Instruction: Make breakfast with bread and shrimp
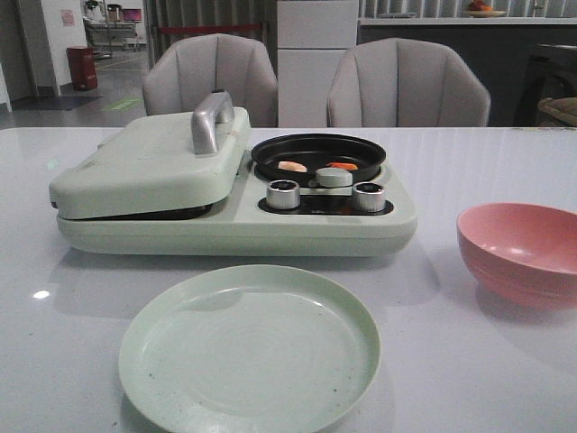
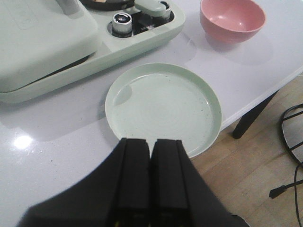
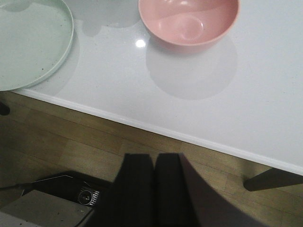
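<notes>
- The maker's closed lid (image 1: 149, 162) hides whatever lies beneath.
- Pink bowl (image 1: 518, 253) is cut off by the front view's right edge.
- Shrimp (image 1: 292, 166) pieces look too small for detail, perhaps two.

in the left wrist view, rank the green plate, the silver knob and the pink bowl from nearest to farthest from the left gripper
1. Green plate, on the table just beyond the left gripper.
2. Silver knob, on the cooker's control panel past the plate.
3. Pink bowl, off toward the table's far side.
</notes>
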`<action>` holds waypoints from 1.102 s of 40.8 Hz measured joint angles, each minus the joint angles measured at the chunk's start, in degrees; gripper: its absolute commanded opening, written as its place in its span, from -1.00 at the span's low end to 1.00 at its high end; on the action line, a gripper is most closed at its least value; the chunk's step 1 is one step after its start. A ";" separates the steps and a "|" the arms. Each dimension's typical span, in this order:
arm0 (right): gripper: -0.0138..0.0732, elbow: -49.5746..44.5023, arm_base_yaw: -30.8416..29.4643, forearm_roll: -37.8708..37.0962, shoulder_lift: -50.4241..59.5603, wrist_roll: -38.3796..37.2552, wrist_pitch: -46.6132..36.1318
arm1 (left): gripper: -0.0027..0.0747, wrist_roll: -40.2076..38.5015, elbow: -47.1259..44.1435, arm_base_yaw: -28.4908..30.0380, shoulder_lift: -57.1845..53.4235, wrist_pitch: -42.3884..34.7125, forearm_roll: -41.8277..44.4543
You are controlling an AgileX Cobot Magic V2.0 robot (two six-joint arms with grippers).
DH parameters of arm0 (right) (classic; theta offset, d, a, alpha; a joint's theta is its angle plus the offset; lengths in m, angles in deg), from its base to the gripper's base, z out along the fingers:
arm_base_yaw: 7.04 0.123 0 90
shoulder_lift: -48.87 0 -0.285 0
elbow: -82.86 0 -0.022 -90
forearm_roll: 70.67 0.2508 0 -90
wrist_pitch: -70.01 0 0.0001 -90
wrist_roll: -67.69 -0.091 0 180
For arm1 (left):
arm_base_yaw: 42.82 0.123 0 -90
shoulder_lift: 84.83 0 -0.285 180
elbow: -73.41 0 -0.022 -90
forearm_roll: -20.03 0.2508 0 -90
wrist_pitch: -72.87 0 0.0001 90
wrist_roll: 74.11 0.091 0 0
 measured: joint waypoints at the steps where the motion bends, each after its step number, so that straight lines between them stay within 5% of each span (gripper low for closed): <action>1: -0.60 0.00 0.00 0.00 0.00 0.00 0.00 | -0.67 -0.15 0.00 0.00 0.00 0.28 0.46; 11: -0.60 0.00 0.00 0.00 0.00 0.00 0.00 | -0.67 -9.03 -0.03 2.89 0.00 3.12 9.77; 28: -0.60 0.00 0.00 0.00 0.00 0.00 0.00 | -0.67 -10.02 -0.14 3.26 0.00 3.15 8.31; 34: -0.60 0.00 0.00 0.00 0.00 0.00 0.00 | -0.67 -10.02 -1.02 3.81 -0.79 2.42 13.80; 45: -0.60 0.00 0.00 -0.09 0.00 0.00 0.00 | -0.67 -10.02 -11.28 23.27 -12.53 -12.47 14.28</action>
